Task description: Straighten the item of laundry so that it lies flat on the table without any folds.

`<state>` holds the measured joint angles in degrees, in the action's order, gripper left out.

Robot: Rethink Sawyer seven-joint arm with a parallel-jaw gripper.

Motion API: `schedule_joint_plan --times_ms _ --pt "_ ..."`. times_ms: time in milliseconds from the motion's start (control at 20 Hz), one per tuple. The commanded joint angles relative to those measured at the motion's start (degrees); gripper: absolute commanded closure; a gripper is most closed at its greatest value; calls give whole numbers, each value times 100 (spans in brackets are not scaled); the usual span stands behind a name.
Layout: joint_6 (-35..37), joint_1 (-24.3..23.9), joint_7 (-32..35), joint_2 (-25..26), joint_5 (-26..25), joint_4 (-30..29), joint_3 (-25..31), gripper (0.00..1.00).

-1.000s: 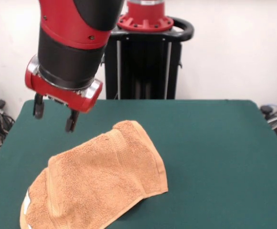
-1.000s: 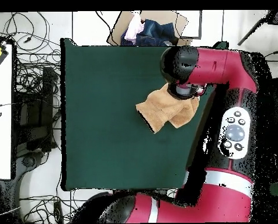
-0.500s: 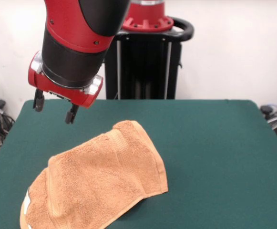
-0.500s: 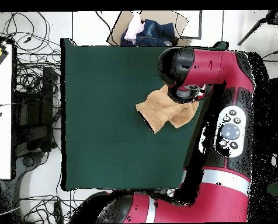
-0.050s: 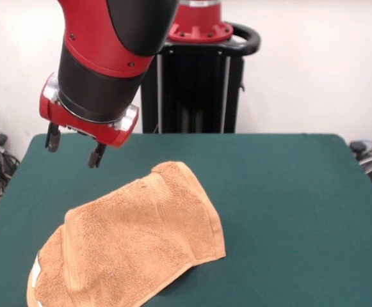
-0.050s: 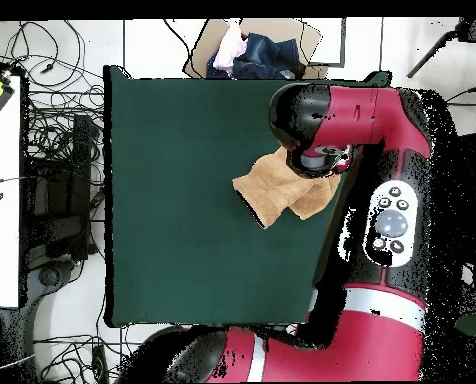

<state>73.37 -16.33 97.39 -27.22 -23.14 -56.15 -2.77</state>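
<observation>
The orange-tan towel, the item of laundry (image 5: 131,240) (image 6: 269,190), lies crumpled and folded over itself on the green table (image 5: 288,211) (image 6: 172,200), at the near left in the front view. A small white tag (image 5: 36,272) shows at its left edge. My gripper (image 5: 73,146) hangs open and empty above the table, up and to the left of the towel's far corner, not touching it. In the overhead view the arm's wrist covers the gripper and part of the towel.
A black pedestal frame (image 5: 192,83) stands behind the table's far edge. Cables (image 6: 57,150) and a box of clothes (image 6: 252,50) lie on the floor around the table. The red arm (image 6: 382,200) spans the table's right side in the overhead view.
The gripper has moved slightly at the same height, mostly in the earlier half second. The towel has not moved.
</observation>
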Motion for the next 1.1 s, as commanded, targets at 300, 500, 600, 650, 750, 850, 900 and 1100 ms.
schedule_joint_plan --times_ms 300,500,600,650,750,850,900,1100 --pt "-1071 58 162 269 429 -1246 695 0" --pt "-1234 75 298 295 577 -1264 681 0" --pt "-1268 109 361 321 619 -1245 637 0" --pt "-1261 129 365 333 622 -1232 608 0" --pt "-1303 153 381 348 643 -1229 580 0" --pt "-1346 164 382 350 667 -1244 563 0" --pt "-1365 171 394 352 674 -1248 558 0" --pt "-1478 180 441 341 707 -1299 550 0"
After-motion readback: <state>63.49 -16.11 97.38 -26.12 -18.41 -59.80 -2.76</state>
